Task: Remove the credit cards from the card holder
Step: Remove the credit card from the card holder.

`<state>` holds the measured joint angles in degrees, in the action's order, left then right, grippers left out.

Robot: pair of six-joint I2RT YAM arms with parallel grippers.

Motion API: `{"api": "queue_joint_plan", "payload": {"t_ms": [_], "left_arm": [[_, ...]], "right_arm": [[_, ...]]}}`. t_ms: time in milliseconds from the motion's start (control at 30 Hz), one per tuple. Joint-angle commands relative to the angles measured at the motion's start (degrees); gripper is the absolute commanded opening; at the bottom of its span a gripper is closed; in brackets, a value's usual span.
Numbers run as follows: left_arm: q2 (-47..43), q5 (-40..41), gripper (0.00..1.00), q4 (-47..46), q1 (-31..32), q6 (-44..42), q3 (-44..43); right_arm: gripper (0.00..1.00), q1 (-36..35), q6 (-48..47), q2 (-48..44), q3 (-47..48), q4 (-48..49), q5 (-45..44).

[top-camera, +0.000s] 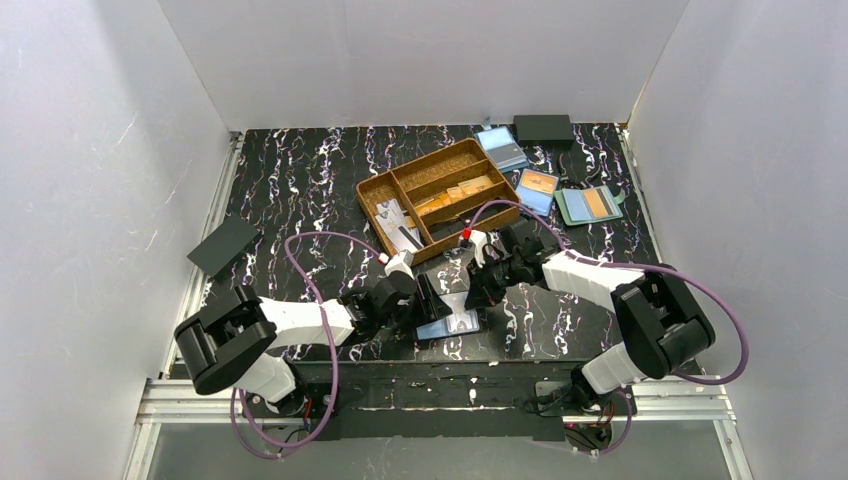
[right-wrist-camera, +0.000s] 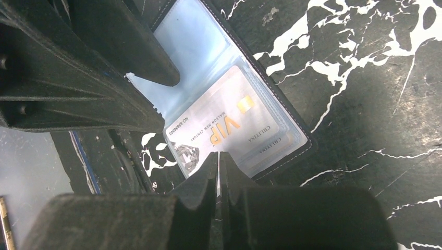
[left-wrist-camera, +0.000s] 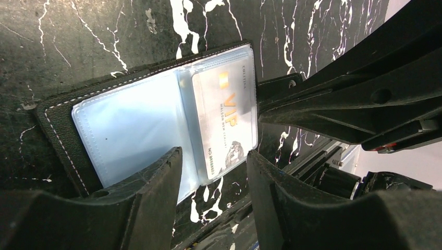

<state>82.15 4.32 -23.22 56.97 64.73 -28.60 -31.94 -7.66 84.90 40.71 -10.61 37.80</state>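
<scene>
The black card holder [top-camera: 447,326] lies open near the table's front edge, its light blue lining [left-wrist-camera: 130,122] facing up. A whitish credit card [left-wrist-camera: 224,112] with gold VIP print lies inside the clear right sleeve. My right gripper [right-wrist-camera: 219,155] is shut at the holder's right edge, with a thin pale sliver showing between its fingertips. My left gripper [left-wrist-camera: 215,153] stands open over the holder's near edge, and its left finger [left-wrist-camera: 156,177] rests over the empty blue sleeve. In the top view both grippers [top-camera: 432,298] [top-camera: 478,285] meet above the holder.
A wooden compartment tray [top-camera: 380,188] with orange-tan cards stands behind the grippers. Blue holders [top-camera: 500,147] [top-camera: 537,190], a grey-green holder [top-camera: 590,203] and a black box [top-camera: 543,127] lie at the back right. A black wallet [top-camera: 224,246] sits at the left edge.
</scene>
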Motion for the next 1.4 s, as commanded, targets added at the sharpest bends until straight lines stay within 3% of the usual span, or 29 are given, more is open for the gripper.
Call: {"api": "queue_joint_plan", "payload": {"t_ms": [0, 900, 1367], "left_arm": [[0.85, 1.53, 0.47, -0.42, 0.08, -1.01, -1.35], [4.07, 0.69, 0.46, -1.64, 0.07, -0.83, -1.55], [4.81, -0.07, 0.45, -1.78, 0.02, -0.88, -2.07]], "right_arm": [[0.13, -0.14, 0.23, 1.23, 1.70, -0.64, -0.80], [0.23, 1.16, 2.41, 2.00, 1.93, -0.46, -1.26], [0.22, 1.17, 3.67, 4.26, 1.93, -0.14, 2.89]]}}
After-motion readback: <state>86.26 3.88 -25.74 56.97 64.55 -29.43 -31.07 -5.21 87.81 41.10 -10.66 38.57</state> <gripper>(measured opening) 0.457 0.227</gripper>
